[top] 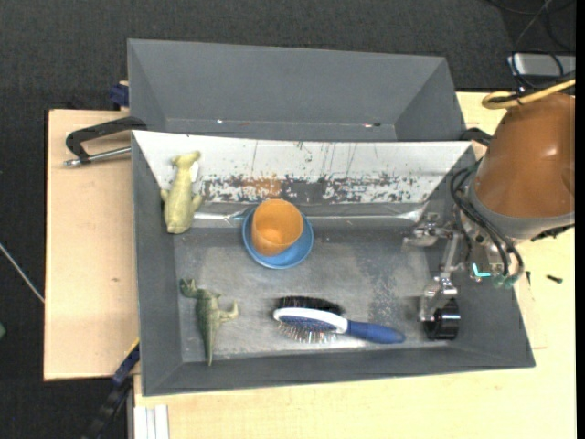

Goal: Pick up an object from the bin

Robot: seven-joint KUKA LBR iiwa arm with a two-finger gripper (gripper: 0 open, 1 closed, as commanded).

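My gripper point(430, 280) hangs low at the bin's right side, fingers spread apart and open, with nothing between them. Its lower finger ends in a dark tip near the front right corner. Just left of that tip lies a hairbrush point(334, 325) with a white and blue handle and black bristles, its blue handle end pointing toward the gripper without touching it. An orange cup point(276, 226) stands on a blue saucer point(274, 252) near the back wall, well left of the gripper.
A green toy dinosaur point(208, 315) lies at the front left. A pale yellow toy shark point(182, 195) leans in the back left corner. The arm's orange cover sits over the bin's right rim. Bare floor lies between the cup and the gripper.
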